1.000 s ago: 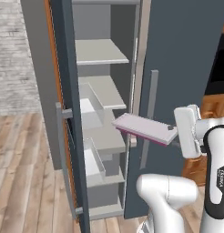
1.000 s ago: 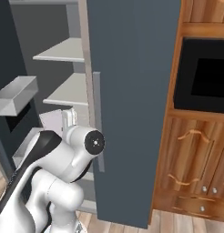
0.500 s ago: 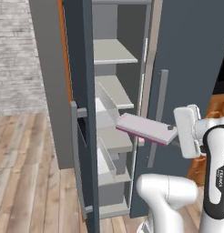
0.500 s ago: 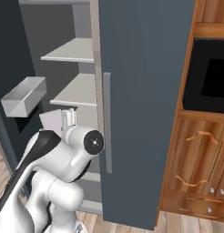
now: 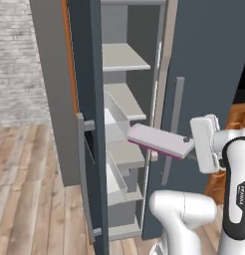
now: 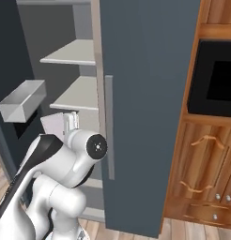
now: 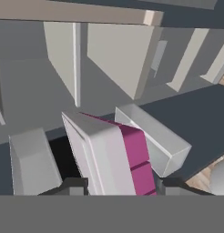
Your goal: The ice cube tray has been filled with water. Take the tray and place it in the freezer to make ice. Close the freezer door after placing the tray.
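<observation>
My gripper (image 5: pixel 187 145) is shut on one short end of the ice cube tray (image 5: pixel 156 140), a pale pinkish slab with a magenta edge, held level and pointing into the open freezer (image 5: pixel 125 59). The hand view looks along the tray (image 7: pixel 111 152), with a dark fingertip (image 7: pixel 73 185) on either side of it, toward grey shelves and a drawer (image 7: pixel 152 136). From the right base view a corner of the tray (image 6: pixel 53 125) shows past my arm. The freezer door (image 5: pixel 87 99) stands swung open at the left, seen nearly edge-on.
The fridge's other dark grey door (image 5: pixel 209 64) is closed at the right, with a grey bar handle (image 5: pixel 173 129) just behind the tray. A grey bin (image 6: pixel 23 98) hangs on the open door's inner side. Brown wooden cabinets and a black oven (image 6: pixel 216 79) stand to the right.
The whole picture has shifted and the fridge looks nearer, so the base has moved. The tray stays level in my gripper, held the same way.
</observation>
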Robot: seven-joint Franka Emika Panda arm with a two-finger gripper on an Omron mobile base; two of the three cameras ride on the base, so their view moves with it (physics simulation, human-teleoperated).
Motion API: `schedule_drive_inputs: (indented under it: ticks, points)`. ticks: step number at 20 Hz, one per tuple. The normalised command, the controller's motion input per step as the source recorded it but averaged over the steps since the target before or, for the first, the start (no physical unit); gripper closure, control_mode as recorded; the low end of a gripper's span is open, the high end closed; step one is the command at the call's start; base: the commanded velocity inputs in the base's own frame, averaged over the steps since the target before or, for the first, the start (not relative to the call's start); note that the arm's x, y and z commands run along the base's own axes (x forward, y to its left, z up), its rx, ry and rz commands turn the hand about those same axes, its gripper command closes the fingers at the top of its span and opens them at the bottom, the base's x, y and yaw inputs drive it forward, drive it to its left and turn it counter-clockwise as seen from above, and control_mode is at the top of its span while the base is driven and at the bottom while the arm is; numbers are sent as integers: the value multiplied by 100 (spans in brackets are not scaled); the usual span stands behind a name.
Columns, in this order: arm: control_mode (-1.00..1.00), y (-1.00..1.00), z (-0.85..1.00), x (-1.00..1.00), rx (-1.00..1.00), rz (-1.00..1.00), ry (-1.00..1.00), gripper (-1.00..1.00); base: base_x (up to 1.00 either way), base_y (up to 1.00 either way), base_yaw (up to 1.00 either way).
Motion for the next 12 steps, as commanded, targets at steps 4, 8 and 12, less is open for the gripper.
schedule_drive_inputs:
  ticks: [4, 8, 12]
  points:
    - [100, 0, 0, 0, 0, 0, 0, 100, 37, 23, -4]
    - [100, 0, 0, 0, 0, 0, 0, 100, 34, 27, -4]
    - [100, 0, 0, 0, 0, 0, 0, 100, 23, 33, -5]
